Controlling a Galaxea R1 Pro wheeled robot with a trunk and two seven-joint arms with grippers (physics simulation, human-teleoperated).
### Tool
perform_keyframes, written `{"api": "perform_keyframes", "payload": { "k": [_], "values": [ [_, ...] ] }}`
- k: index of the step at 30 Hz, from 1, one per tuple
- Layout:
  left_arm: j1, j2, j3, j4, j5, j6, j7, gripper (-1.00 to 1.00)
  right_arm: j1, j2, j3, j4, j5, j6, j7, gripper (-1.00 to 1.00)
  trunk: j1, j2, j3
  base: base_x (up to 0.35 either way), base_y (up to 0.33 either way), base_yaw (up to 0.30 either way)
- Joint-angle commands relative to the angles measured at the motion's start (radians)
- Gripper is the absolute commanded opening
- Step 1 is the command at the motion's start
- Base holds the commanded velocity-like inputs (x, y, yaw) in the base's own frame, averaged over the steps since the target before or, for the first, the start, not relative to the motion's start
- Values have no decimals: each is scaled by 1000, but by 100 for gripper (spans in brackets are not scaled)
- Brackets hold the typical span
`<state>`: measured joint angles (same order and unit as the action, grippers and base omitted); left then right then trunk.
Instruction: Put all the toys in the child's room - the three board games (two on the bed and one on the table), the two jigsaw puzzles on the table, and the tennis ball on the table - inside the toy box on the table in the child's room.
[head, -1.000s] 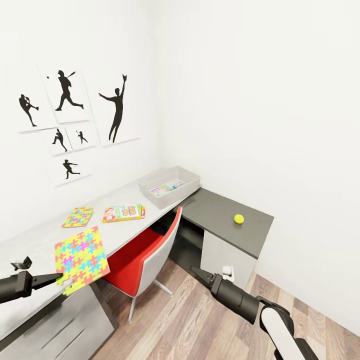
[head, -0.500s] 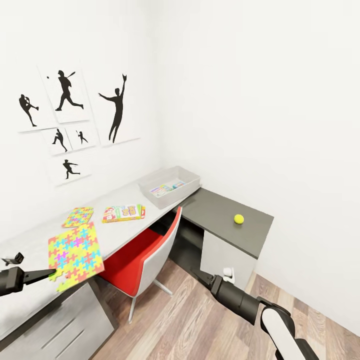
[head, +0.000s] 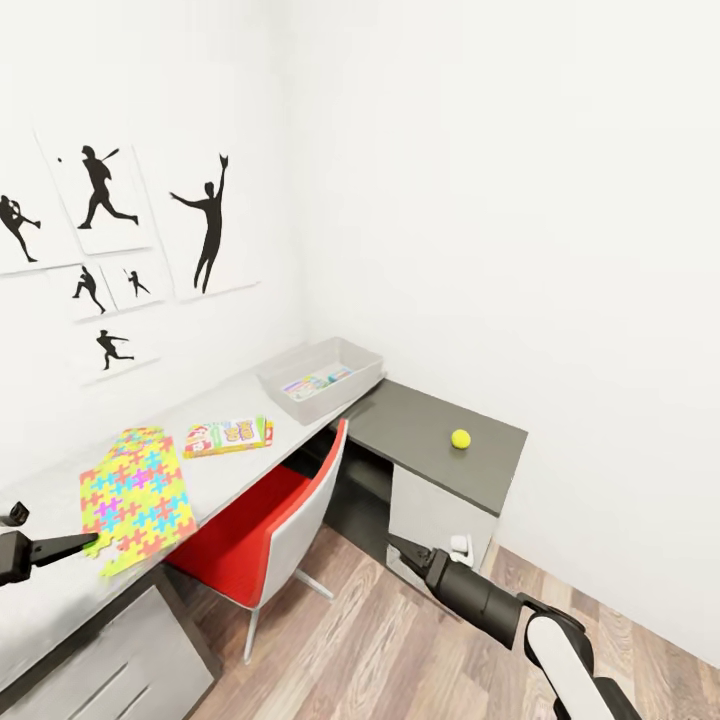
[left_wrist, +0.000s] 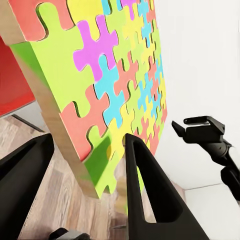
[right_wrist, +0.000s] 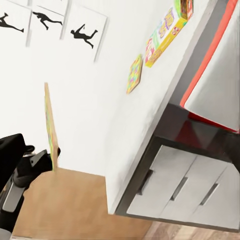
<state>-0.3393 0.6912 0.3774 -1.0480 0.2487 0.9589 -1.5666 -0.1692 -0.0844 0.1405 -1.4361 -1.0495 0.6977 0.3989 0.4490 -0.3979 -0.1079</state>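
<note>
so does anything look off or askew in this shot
Only the jigsaw puzzle stands out: the left gripper pinches it by one edge, so it hangs tilted in the air above the table rather than lying flat. The other jigsaw, the board game and the tennis ball lie neatly.

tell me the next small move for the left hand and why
Probably carry the jigsaw puzzle across the white table toward the toy box. The left hand grips the puzzle by its near edge, lifted above the tabletop, while the grey box sits at the desk's far end with room inside. The right hand hangs empty over the floor.
</note>
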Motion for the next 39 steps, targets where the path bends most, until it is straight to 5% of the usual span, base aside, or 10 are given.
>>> {"api": "perform_keyframes", "payload": {
  "k": [1, 7, 39],
  "values": [
    [0, 0, 13, 0, -1, 11, -4, -100, -1, -1, -1, 0, -2, 4, 1, 100, 1, -2, -1, 206, 144, -222],
    [2, -1, 38, 0, -2, 9, -4, -100, -1, -1, -4, 0, -3, 4, 1, 100, 1, -2, 6, 238, 72, -225],
    [3, -1, 44, -3, 0, 3, -4, -100, -1, 1, -4, 1, -1, 2, -8, 100, 1, -2, 35, 203, 18, -209]
  ]
}}
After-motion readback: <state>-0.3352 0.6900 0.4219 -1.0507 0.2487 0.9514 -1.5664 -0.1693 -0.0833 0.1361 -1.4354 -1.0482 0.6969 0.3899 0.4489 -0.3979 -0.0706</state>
